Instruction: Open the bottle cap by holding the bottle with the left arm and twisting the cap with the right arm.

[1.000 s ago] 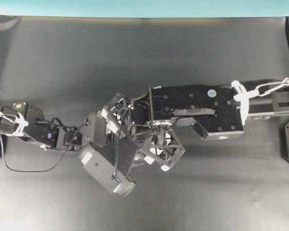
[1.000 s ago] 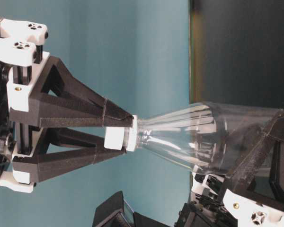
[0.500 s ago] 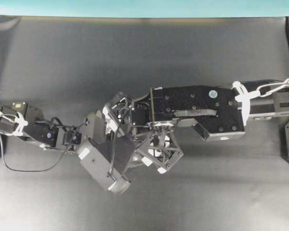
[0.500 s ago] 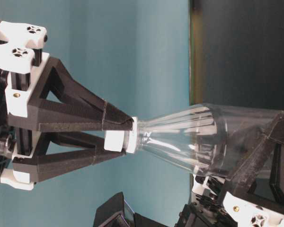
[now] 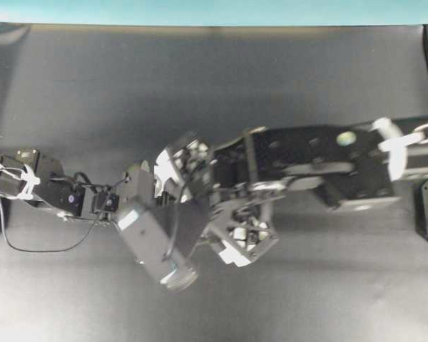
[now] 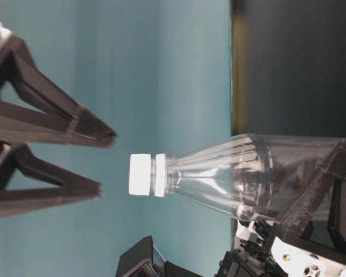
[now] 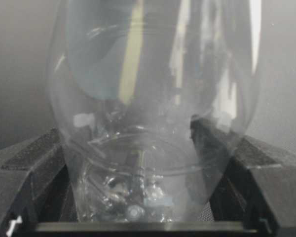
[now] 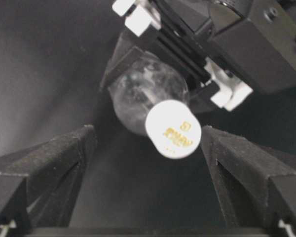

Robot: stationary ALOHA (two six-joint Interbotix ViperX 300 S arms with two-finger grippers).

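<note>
One bottle (image 6: 248, 173) | one cap (image 6: 140, 174), on | left hand (image 7: 148, 173) grips bottle | right hand (image 8: 145, 163) spread

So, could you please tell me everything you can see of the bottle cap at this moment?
The bottle cap is a small, round, white cap that looks like plastic, far narrower than the clear bottle it sits on, above a white collar ring. Its flat top carries faint yellowish print in the right wrist view. The bottle lies sideways in the table-level view, so the cap points at the right gripper, whose jaws stand open and apart from it. Nothing but the bottle touches it.
</note>
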